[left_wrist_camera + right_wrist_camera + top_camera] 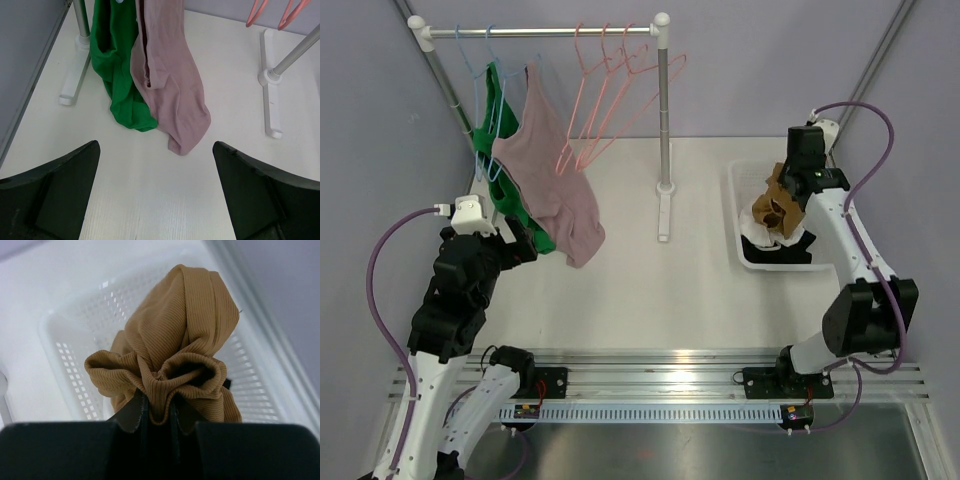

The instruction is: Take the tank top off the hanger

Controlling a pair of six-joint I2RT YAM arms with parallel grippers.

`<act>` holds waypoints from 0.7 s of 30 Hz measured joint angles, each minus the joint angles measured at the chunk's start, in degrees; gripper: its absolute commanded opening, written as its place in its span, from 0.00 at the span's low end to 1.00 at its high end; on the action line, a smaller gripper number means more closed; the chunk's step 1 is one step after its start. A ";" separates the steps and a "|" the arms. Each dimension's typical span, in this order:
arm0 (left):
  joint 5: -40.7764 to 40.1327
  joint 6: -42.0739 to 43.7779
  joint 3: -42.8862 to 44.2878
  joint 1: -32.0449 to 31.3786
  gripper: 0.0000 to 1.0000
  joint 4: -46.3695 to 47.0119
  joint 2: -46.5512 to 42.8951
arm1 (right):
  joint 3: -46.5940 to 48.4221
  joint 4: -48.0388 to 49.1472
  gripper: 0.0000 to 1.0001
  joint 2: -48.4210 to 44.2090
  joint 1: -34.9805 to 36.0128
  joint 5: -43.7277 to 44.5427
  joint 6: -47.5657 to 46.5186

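Observation:
A dusty-pink tank top hangs on a blue hanger at the left of the rail, its hem draped onto the table. Behind it hangs a green tank top. My left gripper is well above the table just short of their hems, open and empty. My right gripper is shut on a bunched tan ribbed tank top, holding it above the white basket.
The rack's rail carries several empty pink hangers. Its right post stands on a white foot mid-table. A black garment lies in the basket.

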 measured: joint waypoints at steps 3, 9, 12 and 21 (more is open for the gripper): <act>0.61 0.00 -0.02 0.11 0.99 0.15 0.00 | -6.82 3.82 0.03 5.07 -2.64 -7.15 2.51; 1.75 -0.02 -0.13 0.26 0.99 0.76 0.02 | -12.22 5.51 0.31 16.39 -5.20 -11.85 5.22; 1.84 -0.04 -0.13 0.39 0.99 0.76 0.02 | -11.69 5.57 0.49 15.96 -5.16 -11.91 5.62; 0.17 -1.97 11.96 0.52 0.99 -5.81 3.96 | -0.11 -4.02 1.00 12.44 -5.14 -8.92 4.81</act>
